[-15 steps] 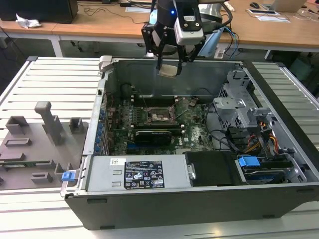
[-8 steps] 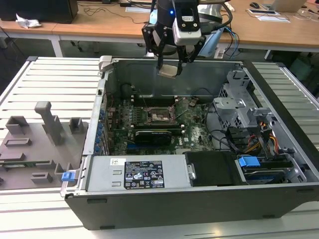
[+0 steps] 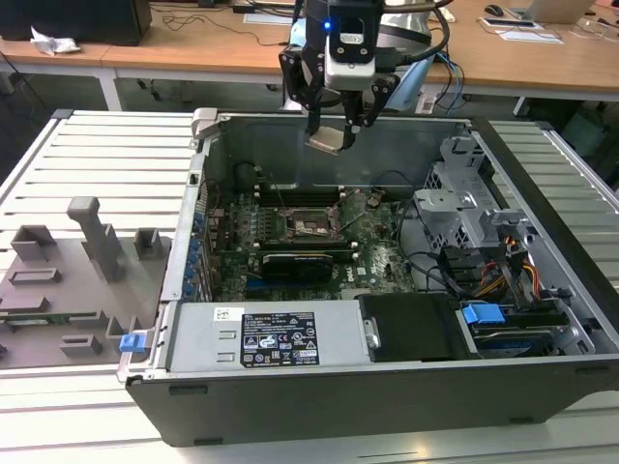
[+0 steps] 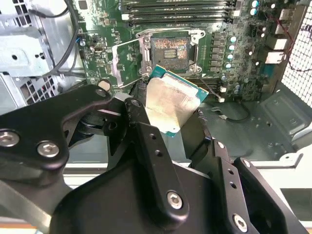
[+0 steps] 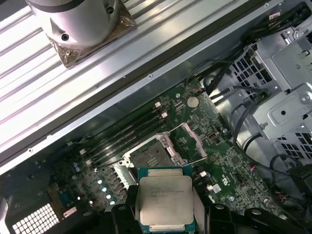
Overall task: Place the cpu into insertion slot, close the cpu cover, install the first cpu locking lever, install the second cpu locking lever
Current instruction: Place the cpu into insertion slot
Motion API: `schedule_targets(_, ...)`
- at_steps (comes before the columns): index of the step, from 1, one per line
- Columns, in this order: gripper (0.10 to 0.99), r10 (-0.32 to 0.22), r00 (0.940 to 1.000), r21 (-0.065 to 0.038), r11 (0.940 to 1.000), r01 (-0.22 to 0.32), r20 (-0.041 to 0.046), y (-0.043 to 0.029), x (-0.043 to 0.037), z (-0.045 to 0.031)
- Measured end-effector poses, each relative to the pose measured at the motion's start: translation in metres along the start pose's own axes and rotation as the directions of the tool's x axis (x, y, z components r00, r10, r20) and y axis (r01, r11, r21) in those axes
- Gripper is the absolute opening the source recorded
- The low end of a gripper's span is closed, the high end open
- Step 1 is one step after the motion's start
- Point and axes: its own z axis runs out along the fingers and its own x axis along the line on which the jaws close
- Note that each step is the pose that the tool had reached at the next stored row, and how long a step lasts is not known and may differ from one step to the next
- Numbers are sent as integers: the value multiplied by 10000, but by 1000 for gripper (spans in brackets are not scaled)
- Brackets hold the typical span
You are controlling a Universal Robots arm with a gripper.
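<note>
My gripper (image 3: pixel 334 137) hangs over the back wall of the open computer case, shut on the cpu (image 3: pixel 327 141). The chip is held tilted between the black fingers, silver face showing in both wrist views (image 4: pixel 171 103) (image 5: pixel 165 199). Well below it on the green motherboard lies the insertion slot (image 3: pixel 314 227), a bare square socket with brownish contacts (image 4: pixel 169 48) (image 5: pixel 148 157). The cpu cover (image 4: pixel 127 61) stands swung open beside the socket, seen too in the first wrist view (image 5: pixel 187 141). The chip is apart from the socket.
A black expansion card (image 3: pixel 295 261) lies just in front of the socket, and long memory slots (image 4: pixel 175 7) flank it. A grey power supply (image 3: pixel 276 338) fills the case's front, with a metal drive cage (image 3: pixel 464 208) and cables on the exterior view's right. Grey fixtures (image 3: pixel 87 251) stand on the table at its left.
</note>
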Motion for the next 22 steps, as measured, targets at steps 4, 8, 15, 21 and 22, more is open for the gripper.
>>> schedule_targets(4, 529, 193, 9998, -5, 9998, -193, 17, -10, 15, 3)
schedule_targets(8, 529, 422, 9991, -10, 9991, -422, 38, -15, 22, 6)
schedule_targets(15, 529, 851, 9963, -21, 9964, -851, 75, -17, 23, 15)
schedule_targets(21, 529, 1256, 9920, -32, 9921, -1256, 111, -17, 23, 23)
schedule_targets(22, 529, 1323, 9911, -35, 9912, -1323, 117, -18, 23, 24)
